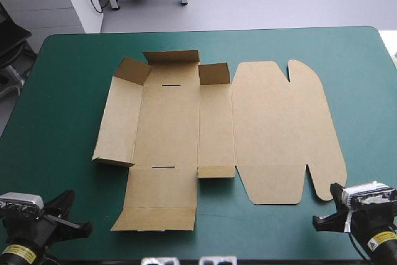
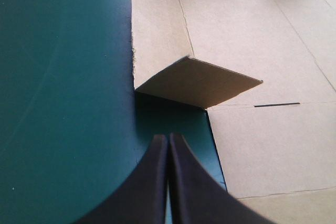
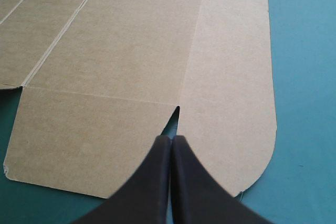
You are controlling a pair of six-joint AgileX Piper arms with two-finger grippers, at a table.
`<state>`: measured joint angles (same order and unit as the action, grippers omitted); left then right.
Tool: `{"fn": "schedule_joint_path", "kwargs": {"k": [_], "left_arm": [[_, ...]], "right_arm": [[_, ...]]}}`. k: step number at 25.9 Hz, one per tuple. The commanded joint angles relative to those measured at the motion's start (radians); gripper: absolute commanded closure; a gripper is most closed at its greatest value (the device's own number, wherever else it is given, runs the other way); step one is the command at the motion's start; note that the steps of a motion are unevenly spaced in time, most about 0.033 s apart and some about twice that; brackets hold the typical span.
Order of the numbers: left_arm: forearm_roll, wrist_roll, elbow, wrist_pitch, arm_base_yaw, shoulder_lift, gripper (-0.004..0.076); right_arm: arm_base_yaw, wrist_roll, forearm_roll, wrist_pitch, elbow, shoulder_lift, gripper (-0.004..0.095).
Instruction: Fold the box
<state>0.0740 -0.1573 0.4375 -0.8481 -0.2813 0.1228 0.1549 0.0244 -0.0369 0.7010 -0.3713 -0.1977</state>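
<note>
Right wrist view: box [image 3: 131, 51] partly cropped

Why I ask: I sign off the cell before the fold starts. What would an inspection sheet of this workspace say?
Surface: teal-green cover, no marks seen around the sheet.
Job's things: box, an unfolded brown sheet. Several small flaps on its left half stand partly raised; the lid part lies flat.
Clutter: nothing seen.
Hands: left hand shut, over the cover just short of a raised flap. Right hand shut, at the notch in the box's near right edge; it is above the sheet, not touching.
Cables: nothing seen on the table.
Surroundings: a white cabinet and a metal stand beyond the table's far edge.
</note>
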Motion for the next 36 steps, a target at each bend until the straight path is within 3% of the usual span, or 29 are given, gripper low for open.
{"fn": "schedule_joint_path", "kwargs": {"k": [1, 16, 25, 36], "left_arm": [[0.000, -0.001, 0.028, 0.071, -0.001, 0.019, 0.0732], [0.021, -0.004, 0.101, 0.055, -0.001, 0.078, 0.0733], [0.285, -0.104, 0.326, 0.040, -0.001, 0.393, 0.0732], [0.330, -0.123, 0.506, 0.057, -0.001, 0.809, 0.0732]], "right_arm": [[-0.001, 0.004, -0.006, -0.074, -0.026, -0.012, 0.0922], [-0.001, 0.004, -0.006, -0.074, -0.026, -0.012, 0.0922], [-0.001, 0.004, -0.006, -0.074, -0.026, -0.012, 0.0922], [-0.001, 0.004, -0.006, -0.074, -0.026, -0.012, 0.0922]]}}
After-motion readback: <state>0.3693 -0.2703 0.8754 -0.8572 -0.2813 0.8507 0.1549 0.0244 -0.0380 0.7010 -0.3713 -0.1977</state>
